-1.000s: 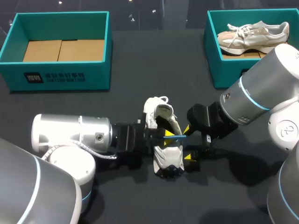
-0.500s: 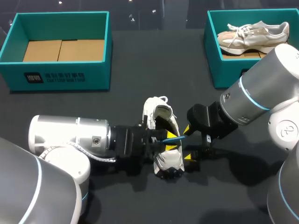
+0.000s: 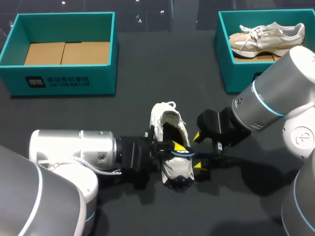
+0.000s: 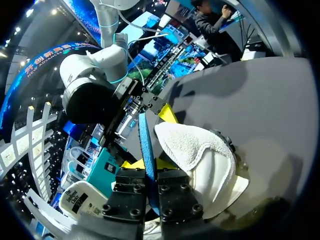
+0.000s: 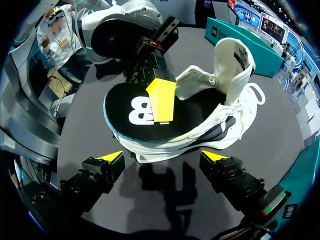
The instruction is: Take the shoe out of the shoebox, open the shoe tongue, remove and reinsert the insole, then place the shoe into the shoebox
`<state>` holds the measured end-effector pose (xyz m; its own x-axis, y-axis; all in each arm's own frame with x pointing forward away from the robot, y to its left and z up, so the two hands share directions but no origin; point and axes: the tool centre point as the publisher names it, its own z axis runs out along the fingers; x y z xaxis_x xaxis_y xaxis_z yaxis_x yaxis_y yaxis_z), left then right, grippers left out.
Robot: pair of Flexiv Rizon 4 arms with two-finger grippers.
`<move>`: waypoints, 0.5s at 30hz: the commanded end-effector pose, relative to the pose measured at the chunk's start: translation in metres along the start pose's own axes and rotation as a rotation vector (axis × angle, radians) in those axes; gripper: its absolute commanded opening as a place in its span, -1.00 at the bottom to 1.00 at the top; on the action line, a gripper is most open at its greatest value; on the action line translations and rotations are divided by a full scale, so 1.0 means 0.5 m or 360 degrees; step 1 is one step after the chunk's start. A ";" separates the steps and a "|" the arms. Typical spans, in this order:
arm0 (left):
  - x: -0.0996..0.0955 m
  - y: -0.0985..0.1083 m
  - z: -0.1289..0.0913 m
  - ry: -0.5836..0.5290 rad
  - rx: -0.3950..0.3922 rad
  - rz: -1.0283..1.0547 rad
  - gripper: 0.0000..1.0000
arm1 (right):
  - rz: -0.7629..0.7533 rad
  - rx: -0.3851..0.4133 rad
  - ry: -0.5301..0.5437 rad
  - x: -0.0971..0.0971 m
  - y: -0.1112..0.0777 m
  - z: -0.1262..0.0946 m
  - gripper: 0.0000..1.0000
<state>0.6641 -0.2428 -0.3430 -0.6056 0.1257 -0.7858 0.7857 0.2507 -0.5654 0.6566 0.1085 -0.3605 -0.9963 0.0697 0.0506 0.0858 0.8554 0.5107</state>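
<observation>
White sneaker (image 3: 172,137) lies on the table (image 3: 147,64), tongue (image 5: 232,62) lifted: you're mid insole step. Your left tool (image 3: 179,146) pinches the black insole (image 5: 140,112) across the opening; your right tool (image 5: 164,156) gapes wide, empty. Seating it and reboxing into the teal shoebox (image 3: 64,78) remain.

Left arm (image 3: 74,152) comes in from 8 o'clock, lying low and level, wrist aimed toward 3 o'clock. Left gripper (image 3: 178,147) is pinched tight on the insole (image 5: 132,117), one yellow tip on top. Right arm (image 3: 275,93) enters from 3 o'clock, angled down toward 8 o'clock. Right gripper (image 5: 163,157) is spread wide, fingers (image 5: 111,158) well apart, holding nothing.
</observation>
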 end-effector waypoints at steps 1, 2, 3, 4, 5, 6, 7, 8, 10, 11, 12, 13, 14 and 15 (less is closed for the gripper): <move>0.007 0.022 0.013 -0.0006 -0.0030 0.0048 -1.00 | 0.0000 -0.0002 -0.0003 0.002 -0.001 0.001 1.00; 0.007 0.023 0.013 -0.0007 -0.0029 0.0046 -1.00 | 0.0000 -0.0002 -0.0003 0.002 -0.001 0.001 1.00; 0.006 0.028 0.013 -0.0016 -0.0044 0.0072 -1.00 | 0.0000 -0.0002 -0.0003 0.002 -0.001 0.001 1.00; 0.006 0.033 0.013 -0.0016 -0.0053 0.0094 -1.00 | 0.0000 -0.0002 -0.0003 0.002 -0.001 0.001 1.00; 0.007 0.037 0.014 -0.0015 -0.0051 0.0091 -1.00 | 0.0000 -0.0002 -0.0003 0.002 -0.001 0.001 1.00; 0.007 0.041 0.014 -0.0014 -0.0050 0.0087 -1.00 | 0.0000 -0.0002 -0.0003 0.002 -0.001 0.001 1.00; 0.006 0.047 0.014 -0.0015 -0.0055 0.0088 -1.00 | 0.0000 -0.0002 -0.0003 0.002 -0.001 0.001 1.00; 0.005 0.052 0.014 -0.0015 -0.0059 0.0089 -1.00 | 0.0000 -0.0002 -0.0003 0.002 -0.001 0.001 1.00; 0.001 0.059 0.014 -0.0017 -0.0067 0.0085 -1.00 | 0.0000 -0.0002 -0.0003 0.002 -0.001 0.001 1.00; -0.001 0.061 0.013 -0.0019 -0.0070 0.0076 -1.00 | 0.0000 -0.0002 -0.0003 0.002 -0.001 0.001 1.00; -0.004 0.061 0.012 -0.0023 -0.0062 0.0053 -1.00 | 0.0000 -0.0002 -0.0003 0.002 -0.001 0.001 1.00; -0.007 0.059 0.010 -0.0023 -0.0046 0.0024 -1.00 | 0.0000 -0.0002 -0.0003 0.002 -0.001 0.001 1.00; -0.011 0.056 0.007 -0.0027 -0.0033 0.0001 -1.00 | 0.0000 -0.0002 -0.0003 0.002 -0.001 0.001 1.00; -0.013 0.052 0.005 -0.0029 -0.0021 -0.0018 -1.00 | 0.0000 -0.0002 -0.0003 0.002 -0.001 0.001 1.00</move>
<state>0.6824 -0.2418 -0.3522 -0.6080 0.1000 -0.7876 0.7778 0.2739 -0.5657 0.6566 0.1085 -0.3605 -0.9963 0.0697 0.0506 0.0858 0.8554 0.5108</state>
